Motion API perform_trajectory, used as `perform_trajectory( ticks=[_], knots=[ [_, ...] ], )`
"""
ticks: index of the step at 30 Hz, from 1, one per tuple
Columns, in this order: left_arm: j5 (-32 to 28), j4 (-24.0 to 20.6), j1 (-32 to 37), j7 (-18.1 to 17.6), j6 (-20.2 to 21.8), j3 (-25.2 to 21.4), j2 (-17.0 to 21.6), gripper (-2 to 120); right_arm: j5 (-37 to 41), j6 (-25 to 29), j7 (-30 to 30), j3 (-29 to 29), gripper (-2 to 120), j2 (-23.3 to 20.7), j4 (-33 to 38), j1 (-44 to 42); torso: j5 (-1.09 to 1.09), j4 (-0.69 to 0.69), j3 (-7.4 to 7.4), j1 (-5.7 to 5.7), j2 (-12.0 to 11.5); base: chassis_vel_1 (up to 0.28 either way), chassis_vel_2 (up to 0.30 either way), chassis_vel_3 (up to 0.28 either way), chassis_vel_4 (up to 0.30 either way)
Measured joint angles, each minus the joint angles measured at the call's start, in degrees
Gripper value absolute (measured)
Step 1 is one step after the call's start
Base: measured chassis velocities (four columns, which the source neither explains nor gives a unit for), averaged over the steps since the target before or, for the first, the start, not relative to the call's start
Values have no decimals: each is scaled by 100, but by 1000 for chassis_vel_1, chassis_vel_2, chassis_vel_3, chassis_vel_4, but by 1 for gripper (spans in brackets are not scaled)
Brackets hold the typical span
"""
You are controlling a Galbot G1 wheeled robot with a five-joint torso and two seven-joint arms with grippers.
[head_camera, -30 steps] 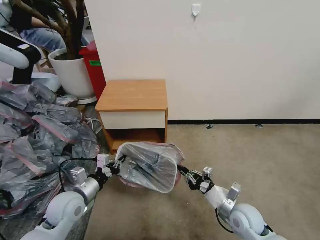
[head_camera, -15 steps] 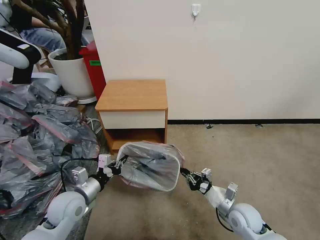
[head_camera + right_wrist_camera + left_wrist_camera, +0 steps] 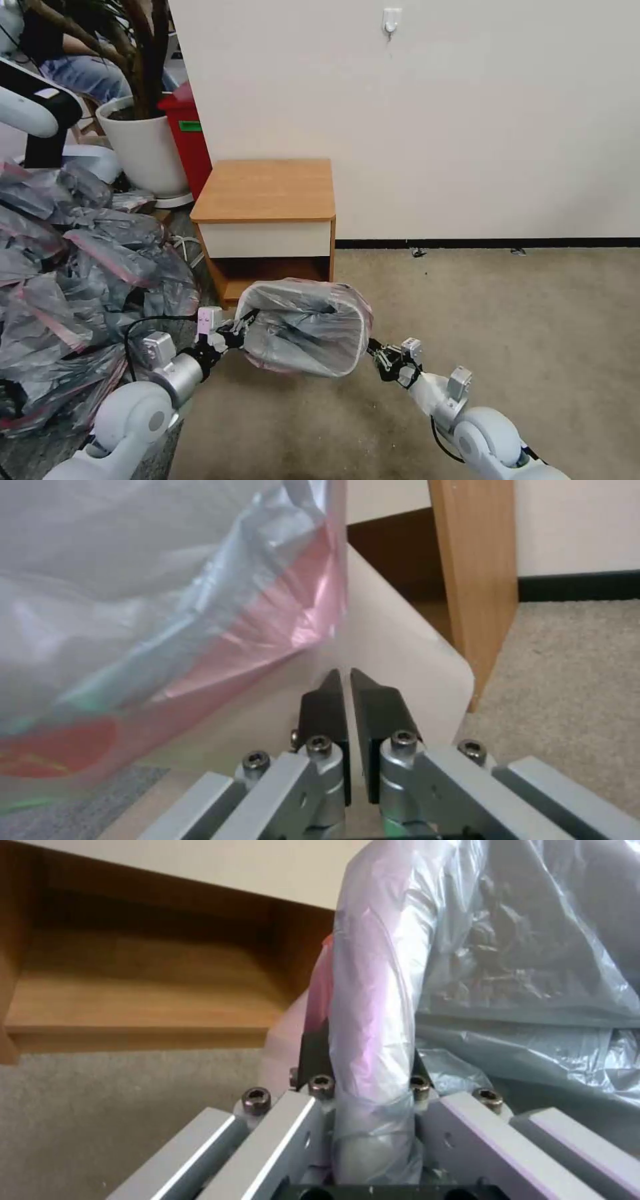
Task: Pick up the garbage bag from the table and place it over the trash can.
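Garbage bag, thin crinkly grey plastic, covers the trash can before the wooden table, beside heaped bags; left gripper clamps its rim, right gripper clamps its other side.

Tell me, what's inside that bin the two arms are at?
The grey garbage bag lines the trash can, its pink band folded over the rim. Crinkled plastic covers the inside, so the bottom can't be seen.
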Motion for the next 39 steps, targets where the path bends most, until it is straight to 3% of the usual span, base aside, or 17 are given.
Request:
perform_trajectory(
  ticks=[6, 10, 12, 21, 25, 32, 39],
  knots=[
    [-14, 123, -83, -5, -3, -63, 74, 2, -156, 126, 134, 96, 7, -85, 0, -135, 0, -1, 0, 0, 0, 0, 0, 0, 0],
    [-65, 214, -151, -14, -11, -89, 151, 2, 200, 332, 63, 179, 20, -193, -77, -170, 0, -1, 0, 0, 0, 0, 0, 0, 0],
    [-96, 236, -157, -15, -15, -112, 167, 2, 753, 402, -157, 237, 29, -253, -81, -201, 0, -1, 0, 0, 0, 0, 0, 0, 0],
    [-239, 305, -143, 20, -25, -143, 189, 2, 1531, 525, -1316, 210, 60, -304, -89, -165, 0, -1, 0, 0, 0, 0, 0, 0, 0],
    [-263, 317, -80, 253, -108, -203, 252, 2, 1836, 408, -1999, 155, 78, -411, -460, 103, 0, -1, 0, 0, 0, 0, 0, 0, 0],
    [-254, 348, 26, 694, -280, -267, 298, 2, 2011, 260, -2303, 25, 100, -478, -839, 510, 0, 0, 0, 0, 0, 0, 0, 0, 0],
    [-205, 433, -22, 732, -328, -242, 326, 2, 2131, 123, -2667, -72, 111, -477, -927, 655, 0, 0, 0, 0, 0, 0, 0, 0, 0]
  ],
)
